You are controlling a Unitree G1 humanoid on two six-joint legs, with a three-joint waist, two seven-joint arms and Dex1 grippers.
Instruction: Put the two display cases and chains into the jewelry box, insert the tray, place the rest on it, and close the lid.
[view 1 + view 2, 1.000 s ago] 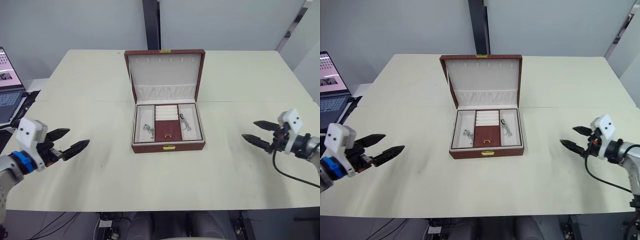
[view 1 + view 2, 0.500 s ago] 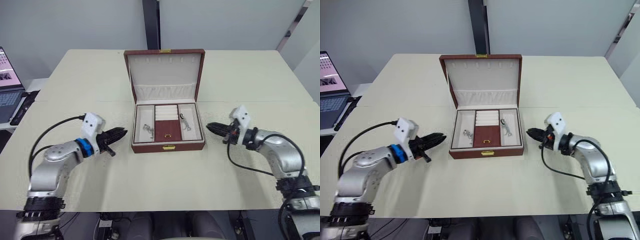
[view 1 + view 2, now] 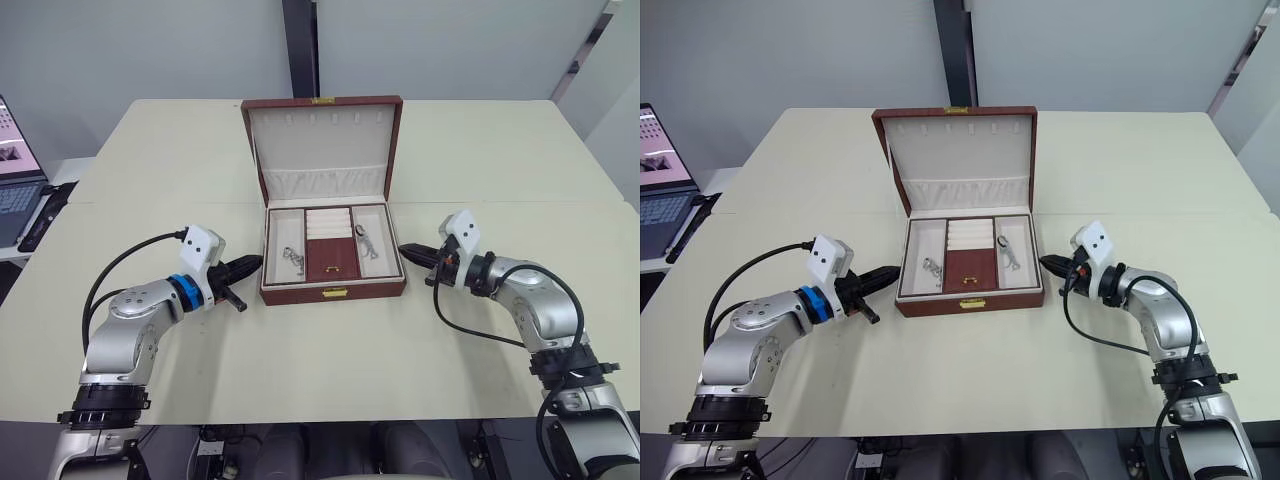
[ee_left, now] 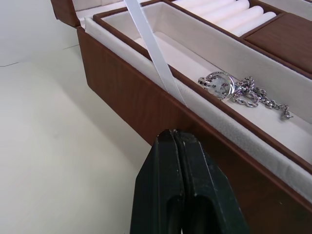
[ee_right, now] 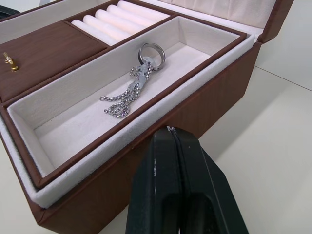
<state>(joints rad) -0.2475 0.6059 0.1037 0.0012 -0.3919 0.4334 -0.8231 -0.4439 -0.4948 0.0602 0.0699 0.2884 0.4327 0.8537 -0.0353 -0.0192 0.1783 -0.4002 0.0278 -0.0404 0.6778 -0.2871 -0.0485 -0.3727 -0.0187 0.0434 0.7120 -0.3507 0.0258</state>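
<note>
My left hand (image 3: 248, 265) sits low over the bench (image 3: 330, 350), its two black fingers pressed together on nothing, tip just short of the near left side wall of the jewelry box (image 3: 333, 290). My right hand (image 3: 412, 253) mirrors it at the opposite side wall, fingers also pressed together and empty, tip close to or touching the wood; I cannot tell which. I judge both are set like this to brace or square the box between them before the last step, since slim closed tips suit nudging a wall better than gripping.

Just past my left fingertips, over the box's cream rim, lies the tray (image 3: 332, 258), already seated in the box. In its side compartment nearest that hand rests one of the chains (image 4: 234, 91), a ringed end and short silver links bunched on the lining. A white ribbon (image 4: 153, 48) runs from the rim up toward the lid, presumably to stop it falling back. Just beyond my right fingertips, the other side compartment holds a second chain (image 5: 134, 87) with its ring toward the lid.

Between the two compartments is the brown middle panel with its gold fitting (image 5: 10, 59), and behind that a row of cream ring rolls (image 5: 119, 22). The two display cases are not visible; they would be under the tray if already packed.

Farthest from both hands, the lid (image 3: 320, 145) stands open, upright on its hinge, cream inside. Closing it looks like what remains
</note>
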